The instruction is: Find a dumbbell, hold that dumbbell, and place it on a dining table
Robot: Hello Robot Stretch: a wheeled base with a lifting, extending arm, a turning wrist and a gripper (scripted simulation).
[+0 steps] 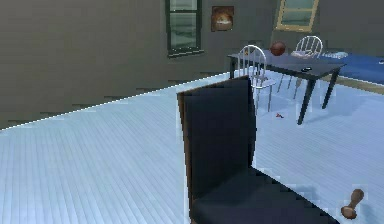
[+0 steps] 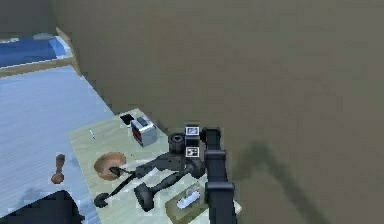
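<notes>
In the arm side view my arm (image 2: 221,182) rises from the bottom edge and ends at two white marked squares (image 2: 191,140). The gripper (image 2: 128,177) reaches left from them over a pale low table (image 2: 92,140). A dark bar-shaped thing with thicker ends (image 2: 146,194), perhaps the dumbbell, lies on that tabletop right at the fingers. I cannot tell whether the gripper holds anything. In the forward view, a dark blue dining table (image 1: 322,68) stands at the far right, with a reddish ball (image 1: 278,48) on it.
A dark chair (image 1: 222,150) stands close in front. White chairs (image 1: 254,66) surround the dining table, with a bed (image 1: 366,66) beyond. The low table also carries a small black-and-white box (image 2: 143,126), a brown round thing (image 2: 108,162) and a pale box (image 2: 187,201). A brown upright thing (image 2: 58,170) stands on the floor.
</notes>
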